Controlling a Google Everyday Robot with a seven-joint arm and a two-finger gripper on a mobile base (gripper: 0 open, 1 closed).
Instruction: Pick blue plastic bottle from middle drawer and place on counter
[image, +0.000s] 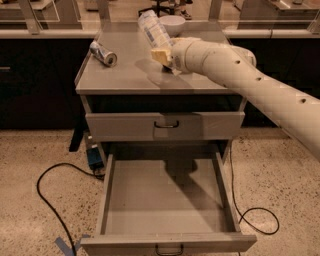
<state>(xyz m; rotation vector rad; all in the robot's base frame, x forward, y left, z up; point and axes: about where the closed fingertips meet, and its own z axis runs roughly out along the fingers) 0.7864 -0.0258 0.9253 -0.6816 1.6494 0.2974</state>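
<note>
- blue plastic bottle (153, 29): tilted, its lower end held in the tool (162, 55), raised over the rear middle of the tabletop (125, 75).
- tool: clamped on the bottle's lower end; the white arm (250, 85) reaches in from the right of the view.
- middle drawer (167, 200): pulled out, bare grey floor showing.
- upper drawer (200, 126): closed.
- silver can (103, 53): on its side, left part of the tabletop.
- white bowl (172, 24): at the rear edge, just beside the bottle.
</note>
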